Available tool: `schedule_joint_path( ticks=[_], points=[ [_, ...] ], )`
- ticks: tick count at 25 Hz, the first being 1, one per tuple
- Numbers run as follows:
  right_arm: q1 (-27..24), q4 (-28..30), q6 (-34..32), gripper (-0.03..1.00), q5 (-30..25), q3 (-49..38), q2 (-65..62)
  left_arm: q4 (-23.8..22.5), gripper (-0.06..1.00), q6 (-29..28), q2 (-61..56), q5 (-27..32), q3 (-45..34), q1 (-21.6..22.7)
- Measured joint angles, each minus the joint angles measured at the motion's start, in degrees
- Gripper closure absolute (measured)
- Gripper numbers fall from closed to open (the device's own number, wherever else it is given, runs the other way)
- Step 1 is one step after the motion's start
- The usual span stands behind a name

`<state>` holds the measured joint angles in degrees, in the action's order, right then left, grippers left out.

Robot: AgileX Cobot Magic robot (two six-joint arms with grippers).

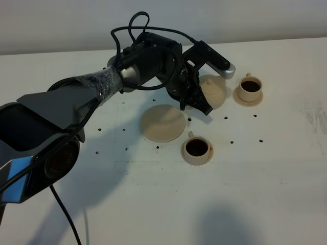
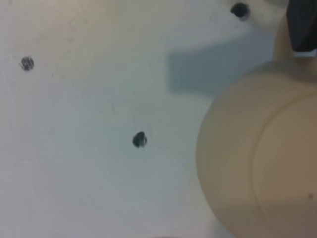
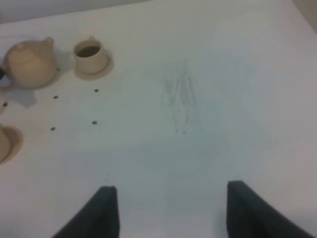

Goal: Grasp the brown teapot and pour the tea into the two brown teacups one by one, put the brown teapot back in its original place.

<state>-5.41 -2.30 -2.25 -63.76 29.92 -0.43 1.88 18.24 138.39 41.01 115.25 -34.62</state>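
Note:
The brown teapot (image 1: 213, 91) stands upright just right of its original place, the flat round tray (image 1: 163, 123), which is bare. My left gripper (image 1: 198, 105) is shut at the teapot's handle side. In the left wrist view the pot's body (image 2: 257, 163) fills the right, with one dark finger (image 2: 302, 25) above it. I cannot tell whether the pot rests on the table or hangs just over it. Both teacups hold dark tea: one (image 1: 196, 148) in front of the tray, one (image 1: 250, 87) right of the pot. My right gripper (image 3: 173, 213) is open over bare table, out of the high view.
The left arm (image 1: 92, 97) reaches across from the lower left of the white table (image 1: 265, 194). Small dark specks (image 1: 232, 142) dot the table around the tray and cups. In the right wrist view the teapot (image 3: 29, 64) and the far cup (image 3: 91, 54) stand well away from the fingers.

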Motion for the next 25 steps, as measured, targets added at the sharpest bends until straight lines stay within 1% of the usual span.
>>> schedule_joint_path(
  ticks=[5, 7, 12, 15, 18, 21, 25],
  points=[
    [0.00, 0.00, 0.00, 0.50, 0.00, 0.00, 0.00, -0.64, 0.85, -0.19, -1.99, 0.93, 0.00, 0.00],
    [0.00, 0.00, 0.00, 0.50, 0.00, 0.00, 0.00, -2.32, 0.85, -1.68, -3.71, 2.29, 0.00, 0.08],
    [0.00, 0.00, 0.00, 0.50, 0.00, 0.00, 0.00, -7.00, 0.85, -6.15, -8.27, 8.76, 0.07, 0.71],
    [0.00, 0.00, 0.00, 0.50, 0.00, 0.00, 0.00, -7.33, 0.85, -6.53, -9.87, 12.89, 0.07, 0.84],
    [0.00, 0.00, 0.00, 0.50, 0.00, 0.00, 0.00, -7.35, 0.85, -6.59, -10.59, 15.47, -0.15, 0.84],
    [0.00, 0.00, 0.00, 0.50, 0.00, 0.00, 0.00, -7.35, 0.85, -6.73, -11.83, 15.76, -2.06, 0.84],
    [0.00, 0.00, 0.00, 0.50, 0.00, 0.00, 0.00, -7.29, 0.85, -6.87, -14.08, 12.99, -7.55, 0.84]
  ],
)
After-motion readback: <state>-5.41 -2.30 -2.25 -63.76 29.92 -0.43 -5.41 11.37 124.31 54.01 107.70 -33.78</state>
